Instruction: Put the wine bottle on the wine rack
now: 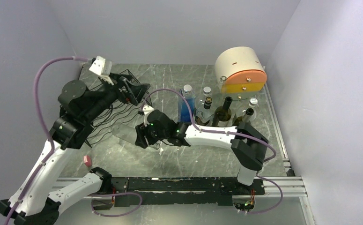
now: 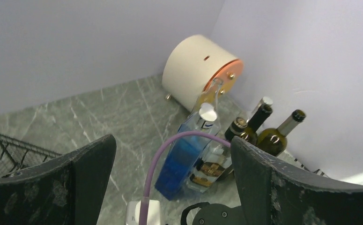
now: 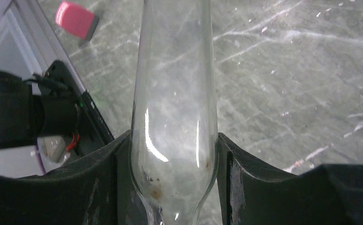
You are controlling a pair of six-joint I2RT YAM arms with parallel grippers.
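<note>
Wine bottle (image 3: 174,108), clear glass, is clamped in the right claw (image 3: 174,161) over the worktop (image 3: 287,70), just right of the rack (image 1: 105,124), while the left claw (image 2: 172,161) gapes wide and empty above the rack. Smooth glass could slide or twist in that pinch, and I judge that the left arm, hanging over the cradles, may block the way in or get struck, or that the bottle may catch a wire and roll off. From above the bottle barely shows against the grey stone, the wrist view cuts off both its ends, and the arm hides much of the rack, so a free cradle cannot be told.
</note>
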